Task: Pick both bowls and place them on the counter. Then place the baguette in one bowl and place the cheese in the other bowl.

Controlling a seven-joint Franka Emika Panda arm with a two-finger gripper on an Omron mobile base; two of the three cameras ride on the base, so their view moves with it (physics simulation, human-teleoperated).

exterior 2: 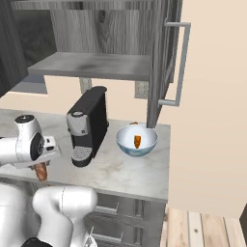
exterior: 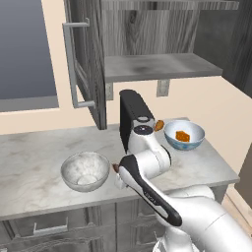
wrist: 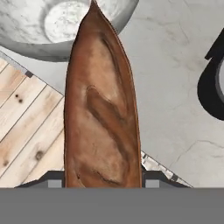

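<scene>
On the counter both bowls are already standing: the marbled bowl near left, the blue bowl far right with the cheese lying inside it. Only the baguette is left, I judge. My gripper is pinching it around its middle, jaws closed on its sides. Its long axis is running straight out from the hand, tip pointing at the marbled bowl's rim, over the counter's near edge.
</scene>
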